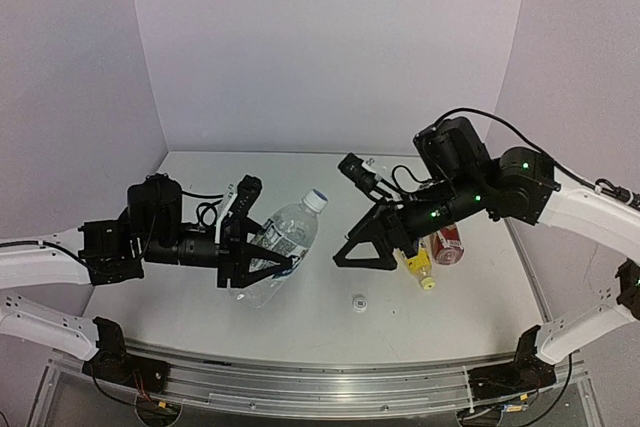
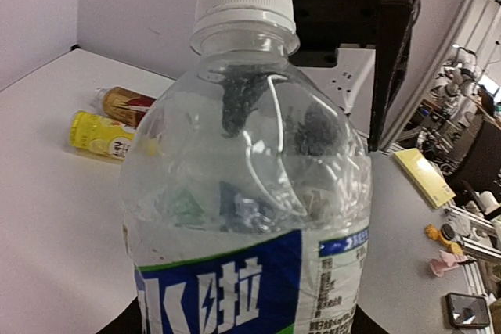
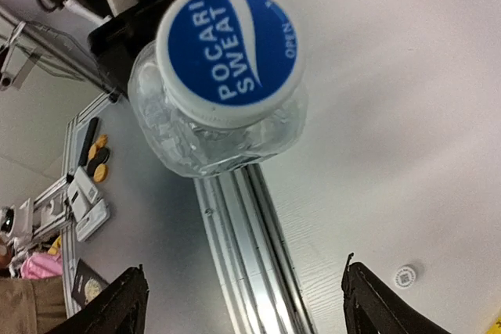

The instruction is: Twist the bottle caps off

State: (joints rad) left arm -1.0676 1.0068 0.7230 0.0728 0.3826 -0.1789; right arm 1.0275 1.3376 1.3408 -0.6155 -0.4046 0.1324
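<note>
Above a white table point(image 1: 200, 307), the left gripper point(image 1: 262, 265) clamped the tilted clear bottle point(image 1: 285, 237), its blue label bearing white Chinese characters. The right gripper point(image 3: 246, 295) stood wide and empty. The amber bottle point(image 1: 447, 243) and yellow bottle point(image 1: 420, 269) lay together at right. The blue cap point(image 3: 229, 41) read "POCARI SWEAT" and "OPEN".
</note>
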